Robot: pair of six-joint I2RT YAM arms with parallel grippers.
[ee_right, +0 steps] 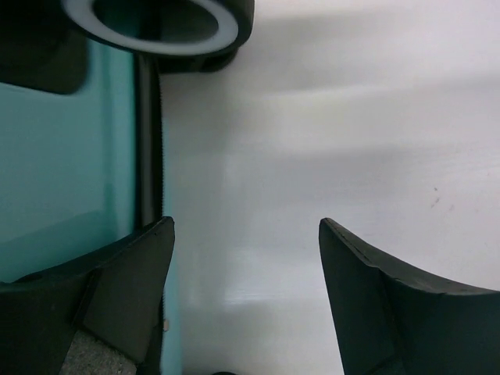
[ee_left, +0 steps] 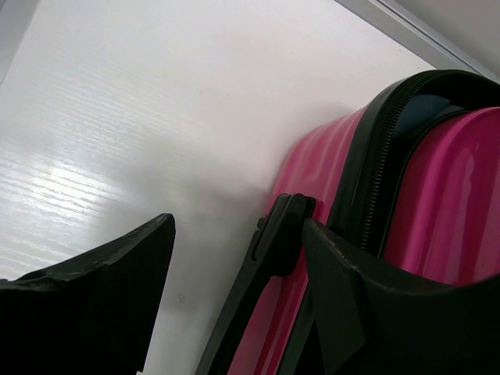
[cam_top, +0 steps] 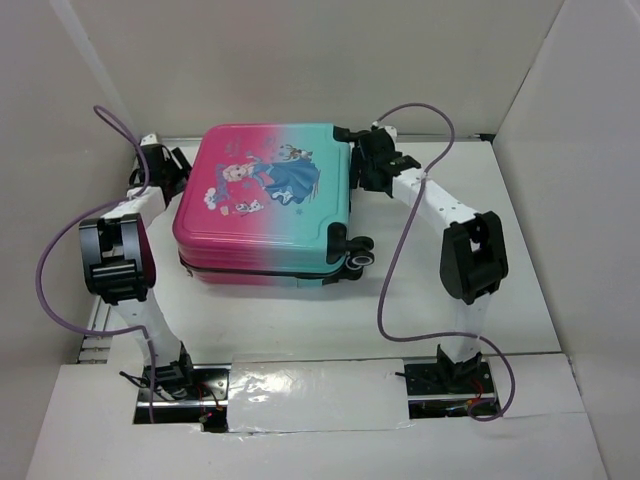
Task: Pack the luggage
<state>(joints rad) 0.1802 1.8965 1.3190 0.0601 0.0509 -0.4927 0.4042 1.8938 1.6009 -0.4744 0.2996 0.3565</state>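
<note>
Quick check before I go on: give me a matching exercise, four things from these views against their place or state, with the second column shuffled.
Things:
1 left gripper
2 right gripper
3 luggage
4 near wheel

Place or state:
A open, at the teal side
B lying flat, printed side up
C black, at the near right corner of the case
D open, at the pink side by the zipper

Pairs: 1-D, 2-A, 3-B, 4-C
</note>
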